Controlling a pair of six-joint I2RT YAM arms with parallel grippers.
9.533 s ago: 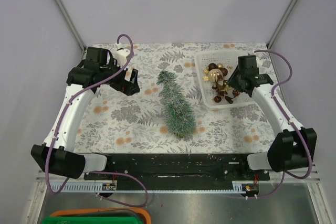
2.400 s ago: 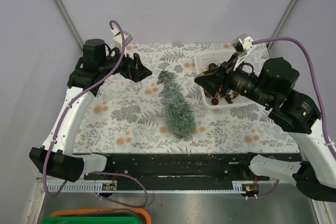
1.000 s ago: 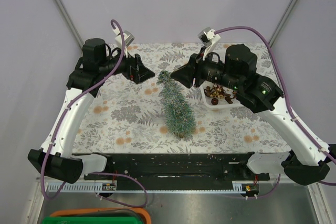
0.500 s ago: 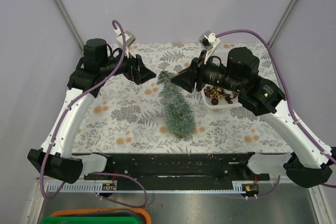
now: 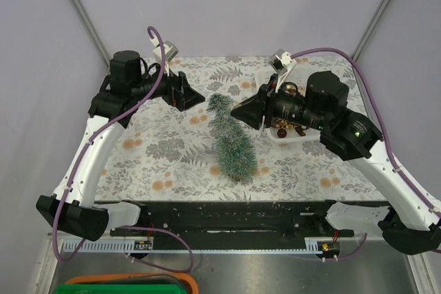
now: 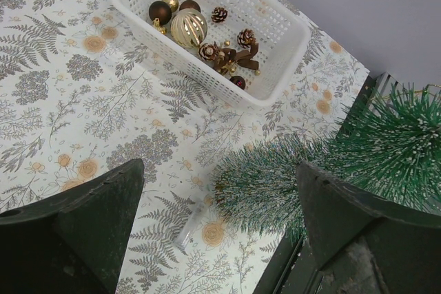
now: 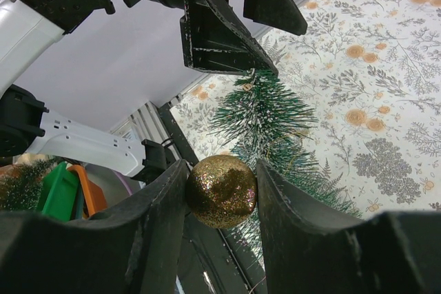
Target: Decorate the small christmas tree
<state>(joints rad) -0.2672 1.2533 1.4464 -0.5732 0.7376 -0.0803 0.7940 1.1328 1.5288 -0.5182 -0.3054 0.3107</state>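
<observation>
Beside the small christmas tree (image 5: 231,139), the right tool (image 5: 240,111), pinching a gold bauble (image 7: 220,192), has shifted; left tool (image 5: 193,96) stays spread.

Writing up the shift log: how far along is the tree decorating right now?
Done: nothing hung; the small christmas tree stands upright, no ornament visible on it. In hand: the right gripper holds a gold glitter bauble near the treetop, and the left gripper stands open there. Remaining: hang this bauble, then the ornaments in the white basket.
</observation>
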